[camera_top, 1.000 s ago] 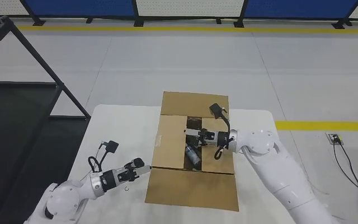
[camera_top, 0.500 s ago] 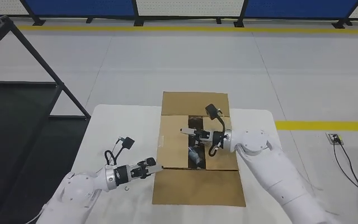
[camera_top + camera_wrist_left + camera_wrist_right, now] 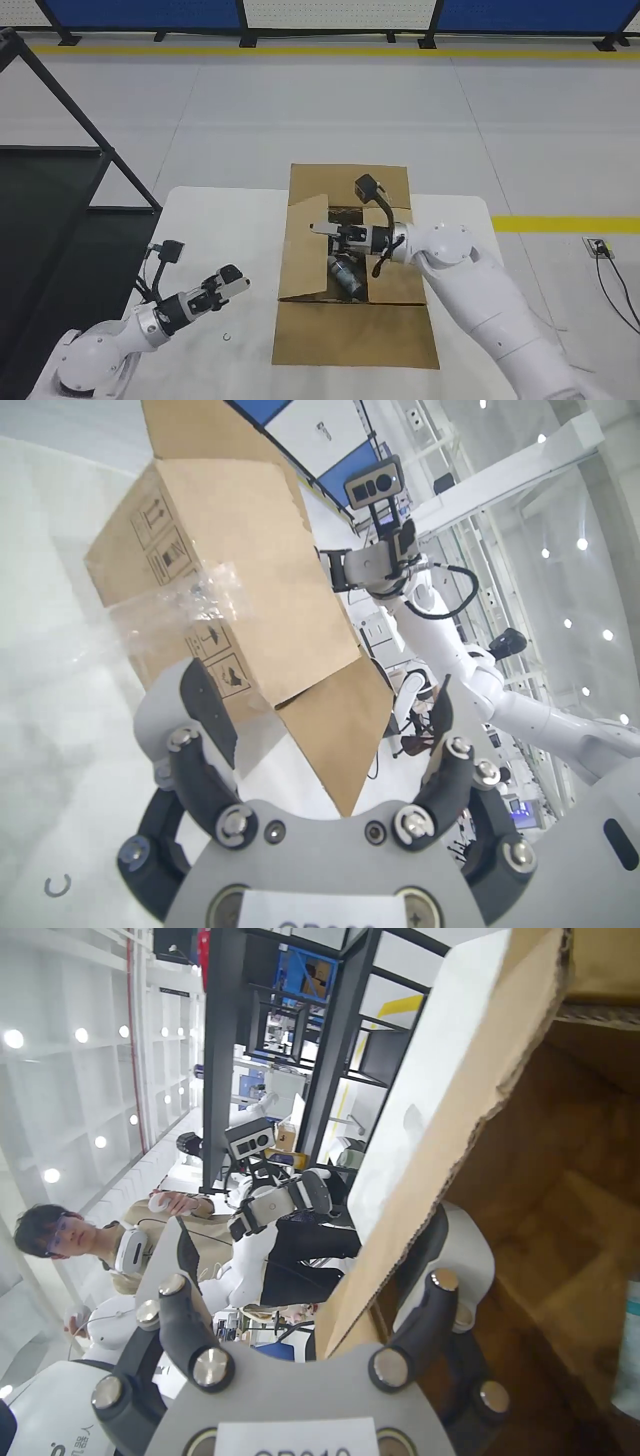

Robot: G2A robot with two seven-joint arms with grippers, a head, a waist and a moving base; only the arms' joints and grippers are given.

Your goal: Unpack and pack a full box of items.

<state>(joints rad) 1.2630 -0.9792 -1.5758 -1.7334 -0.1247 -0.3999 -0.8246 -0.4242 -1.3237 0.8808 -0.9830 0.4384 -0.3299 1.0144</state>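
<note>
The left pincer (image 3: 232, 278) has drawn back from the brown cardboard box (image 3: 350, 335), jaws apart over the white tabletop (image 3: 215, 215). The right pincer (image 3: 322, 229), also apart, straddles the raised side flap (image 3: 303, 262). The dark packed items (image 3: 345, 278) just beyond it are apparently still to be unpacked.

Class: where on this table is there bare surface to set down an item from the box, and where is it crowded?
Widest bare patch: table between its far-left corner, the raised flap of the box and the left gripper. A narrower strip lies right of the box. Crowded: around the box opening, with the right gripper and a bottle.
</note>
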